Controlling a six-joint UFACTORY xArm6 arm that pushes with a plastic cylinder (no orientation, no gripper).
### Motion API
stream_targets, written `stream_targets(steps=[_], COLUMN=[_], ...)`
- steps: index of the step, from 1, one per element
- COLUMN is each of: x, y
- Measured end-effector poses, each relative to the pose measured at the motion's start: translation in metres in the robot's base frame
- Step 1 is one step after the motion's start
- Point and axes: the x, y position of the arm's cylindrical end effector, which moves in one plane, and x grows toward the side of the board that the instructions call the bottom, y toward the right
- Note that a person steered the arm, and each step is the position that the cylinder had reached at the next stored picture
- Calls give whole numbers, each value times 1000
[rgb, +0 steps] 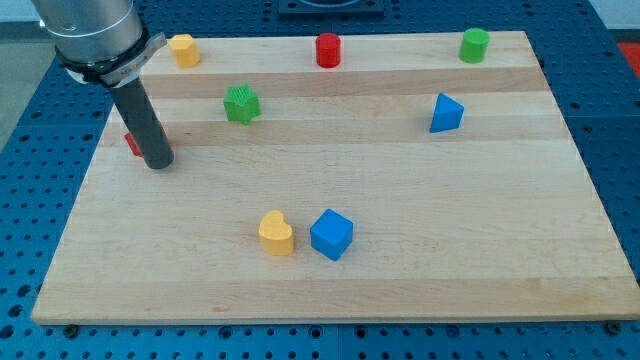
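Observation:
My tip (158, 162) rests on the wooden board (420, 250) near its left edge. A red block (131, 143) sits right behind it, mostly hidden by the rod, and seems to touch it. A green star-shaped block (241, 104) lies up and to the right of the tip. A yellow block (183, 49) sits at the top left, close to the arm's body. Near the bottom middle, a yellow heart-shaped block (276, 234) stands beside a blue cube (331, 234).
A red cylinder (328, 50) stands at the top middle and a green cylinder (474, 45) at the top right. A blue triangular block (445, 113) lies at the right. A blue perforated table (30, 200) surrounds the board.

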Motion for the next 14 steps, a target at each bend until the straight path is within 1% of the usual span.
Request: stream_targets(steps=[3,6,7,9,10,11,12,14], x=[-8,-6,29,123,147,139,121,110], y=[-4,0,26,55,74,109,128,161])
